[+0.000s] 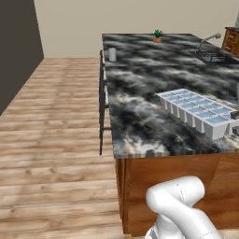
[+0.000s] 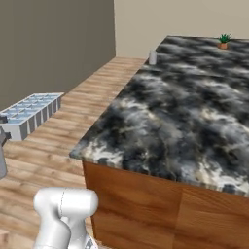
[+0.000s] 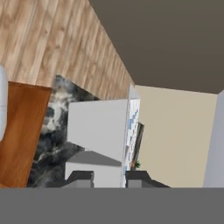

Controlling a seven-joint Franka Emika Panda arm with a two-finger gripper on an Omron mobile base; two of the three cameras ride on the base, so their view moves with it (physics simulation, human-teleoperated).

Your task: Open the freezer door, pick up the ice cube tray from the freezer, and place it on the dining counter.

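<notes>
My gripper (image 3: 109,178) is shut on one end of the ice cube tray (image 3: 99,131), a whitish tray with pale blue cells, and holds it level in the air. In the left base view the tray (image 1: 198,111) hangs by the near right part of the dining counter (image 1: 140,88), with the gripper (image 1: 235,117) at the frame's right edge. In the right base view the tray (image 2: 32,113) floats left of the marbled counter (image 2: 185,97), above the wooden floor. The counter's corner (image 3: 51,127) lies beyond the tray in the hand view. The freezer and its door are out of view.
A small potted plant (image 1: 157,36) and a grey cup (image 1: 112,54) stand at the counter's far end. A sink with a faucet (image 1: 209,41) sits at the far right. Dark stools (image 1: 101,102) line the counter's left side. A dark wall (image 2: 53,44) borders the wooden floor.
</notes>
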